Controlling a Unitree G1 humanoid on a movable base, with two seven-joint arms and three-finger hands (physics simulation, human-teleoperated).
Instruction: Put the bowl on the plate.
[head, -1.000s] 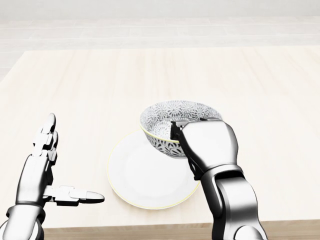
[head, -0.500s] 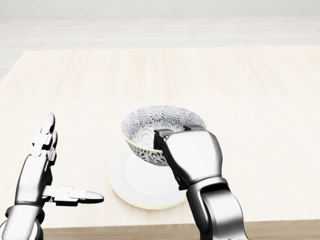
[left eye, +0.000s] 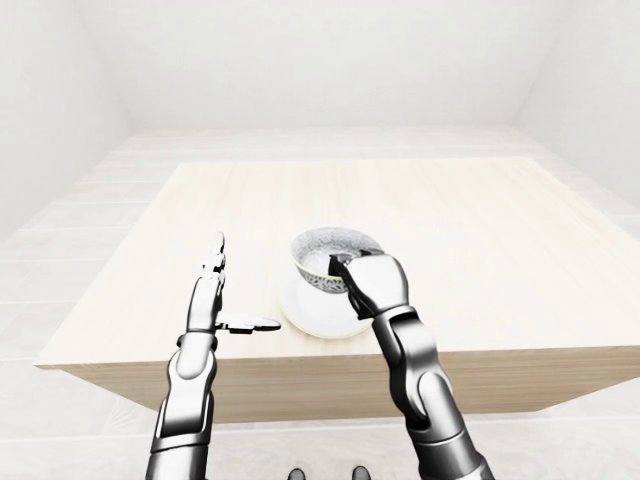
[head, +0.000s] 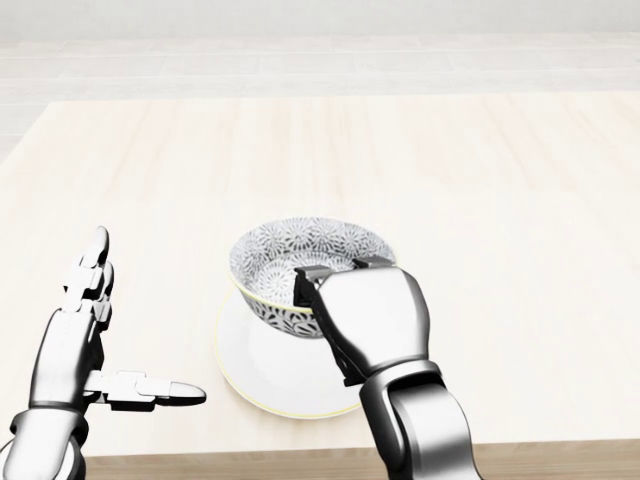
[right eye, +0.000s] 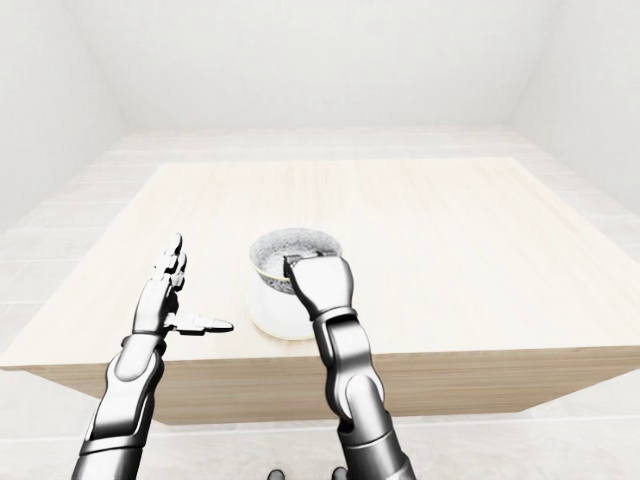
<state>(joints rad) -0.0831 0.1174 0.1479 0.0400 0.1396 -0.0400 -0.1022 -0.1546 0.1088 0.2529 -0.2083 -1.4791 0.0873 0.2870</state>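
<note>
Clearly the right hand does the work: its fingers pinch the rim of the patterned bowl on the side nearest the head view's bottom. The dark tips hook over the edge and the palm lies against the outer wall. I judge this a sensible grip, since it leaves the underside free to meet the plate.

The bowl is over the white plate, covering its upper part in the head view, while the plate's lower left shows bare. I cannot tell whether the bowl's foot touches the plate. It seems set near the plate's middle, not out by the rim.

The left hand hovers just left of the plate over the pale wooden desk. Its fingers are straight and spread, thumb out sideways, touching nothing — probably held clear of the bowl's path.
</note>
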